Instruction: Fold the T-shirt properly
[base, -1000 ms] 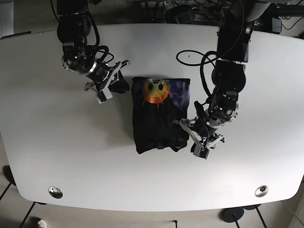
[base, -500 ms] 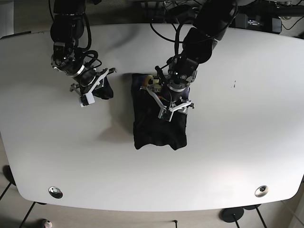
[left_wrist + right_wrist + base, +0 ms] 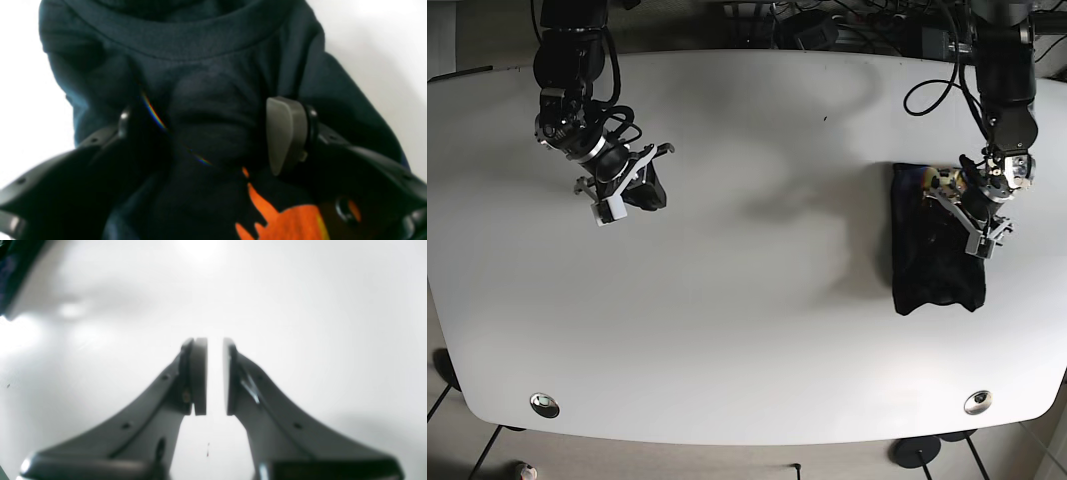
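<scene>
1. the t-shirt lies folded into a dark, narrow bundle on the base view's right side of the white table, its long axis running from the far edge toward the near edge, and close to the table's side edge there.

2. the left gripper sits directly on the bundle's upper part. in the left wrist view its fingers straddle a raised ridge of dark cloth just below the collar, with the orange print nearer the camera. the jaws stand moderately wide with fabric bunched between them — whether they truly pinch it or only press down, i cannot tell.

3. the right gripper is well apart, on the opposite side of the table, over bare surface. the right wrist view shows its pads narrowed to a slim gap, holding nothing.

4. so the left arm is by far the nearer one — any coming move on the shirt seems to fall to it, working across the bundle's long axis.

5. room: little margin toward the near side edge of the table by the shirt, but broad open surface toward the middle, which looks the safer direction to shift or smooth the bundle.
</scene>
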Robot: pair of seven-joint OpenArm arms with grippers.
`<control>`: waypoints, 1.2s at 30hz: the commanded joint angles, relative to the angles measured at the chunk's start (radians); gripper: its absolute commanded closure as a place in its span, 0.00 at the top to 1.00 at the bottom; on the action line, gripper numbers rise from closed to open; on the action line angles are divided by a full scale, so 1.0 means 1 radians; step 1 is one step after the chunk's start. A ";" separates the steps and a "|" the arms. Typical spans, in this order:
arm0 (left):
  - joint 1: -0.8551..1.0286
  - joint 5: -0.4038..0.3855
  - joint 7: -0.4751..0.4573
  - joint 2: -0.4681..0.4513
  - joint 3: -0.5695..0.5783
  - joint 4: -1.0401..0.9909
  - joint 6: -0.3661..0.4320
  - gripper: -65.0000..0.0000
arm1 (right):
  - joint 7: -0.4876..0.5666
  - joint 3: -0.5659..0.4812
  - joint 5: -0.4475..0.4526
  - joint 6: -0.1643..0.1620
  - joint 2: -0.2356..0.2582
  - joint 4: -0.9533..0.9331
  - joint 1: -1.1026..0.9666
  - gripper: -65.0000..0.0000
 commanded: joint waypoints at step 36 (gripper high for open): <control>0.024 0.084 0.196 0.109 -0.095 0.625 0.025 0.68 | 0.084 0.198 -0.211 0.007 0.005 0.175 0.004 0.11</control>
